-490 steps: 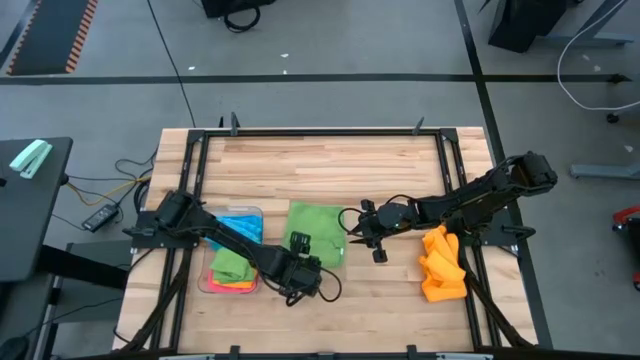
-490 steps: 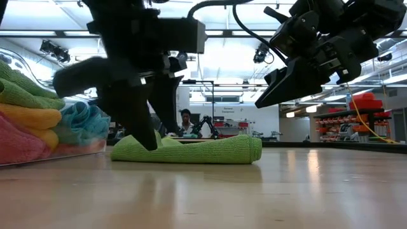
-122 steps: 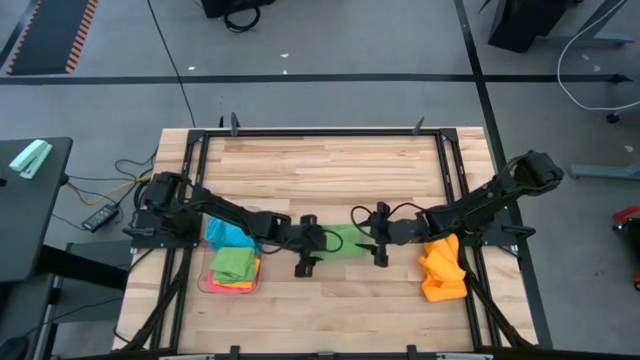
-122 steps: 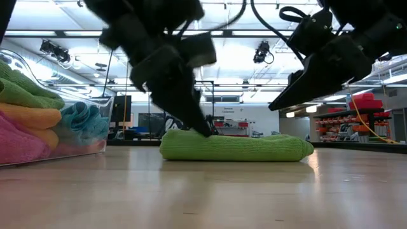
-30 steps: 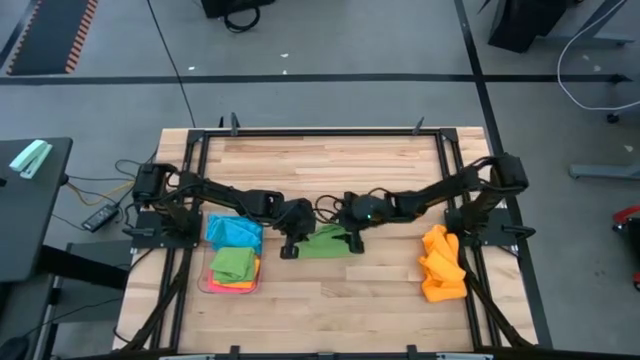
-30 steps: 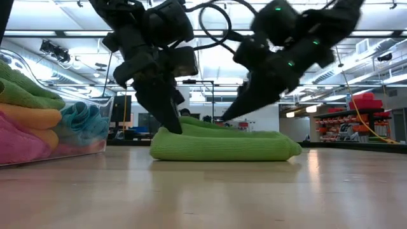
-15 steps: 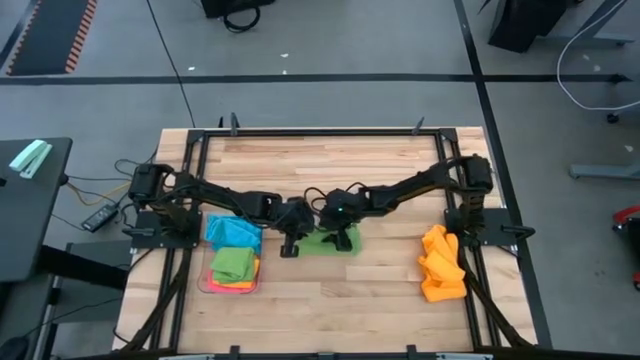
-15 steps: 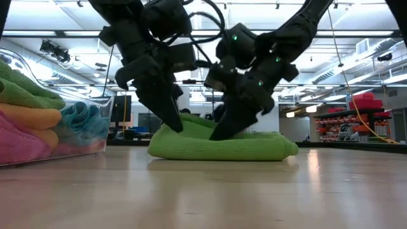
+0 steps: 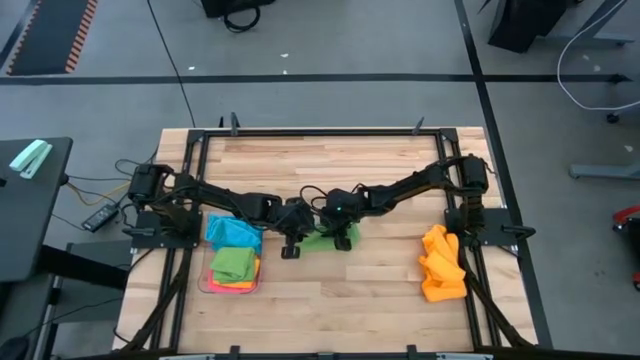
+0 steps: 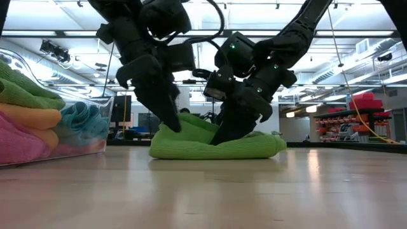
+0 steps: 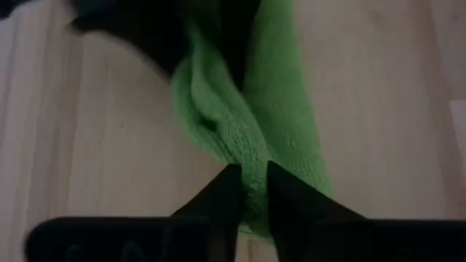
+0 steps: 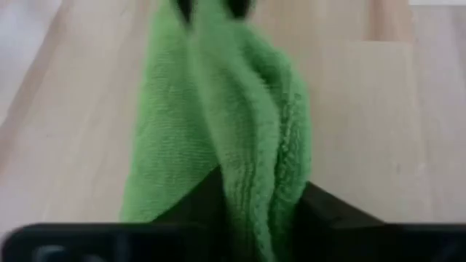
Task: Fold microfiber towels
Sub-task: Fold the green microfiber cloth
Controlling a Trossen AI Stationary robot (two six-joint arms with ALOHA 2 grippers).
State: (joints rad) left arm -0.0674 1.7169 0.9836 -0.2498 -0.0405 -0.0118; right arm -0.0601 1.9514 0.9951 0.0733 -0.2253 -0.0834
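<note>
At the centre of the high view, on the wooden table (image 9: 330, 300), lies one green towel (image 9: 322, 239), already folded into a narrow bundle. Both arms meet over it. The left gripper (image 9: 291, 243) stands at its left end, and in the left wrist view its fingers (image 11: 218, 196) are nearly together, with a little of the towel's edge between the tips. The right gripper (image 9: 342, 236) is at the right end; in the right wrist view its fingers (image 12: 320, 207) pinch a thick fold of the green cloth.

I think the step in hand is the last fold. To do it well, the right gripper should carry its fold low and straight over toward the left end, so the edges meet, while the left one holds its end down and lets go only when the layers lie flat.

I count one clear tray (image 9: 232, 284) at the lower left of the high view, holding blue, green, orange and pink towels, one of each visible. One orange heap (image 9: 442, 264) lies at the right; how many cloths are in it I cannot tell.
</note>
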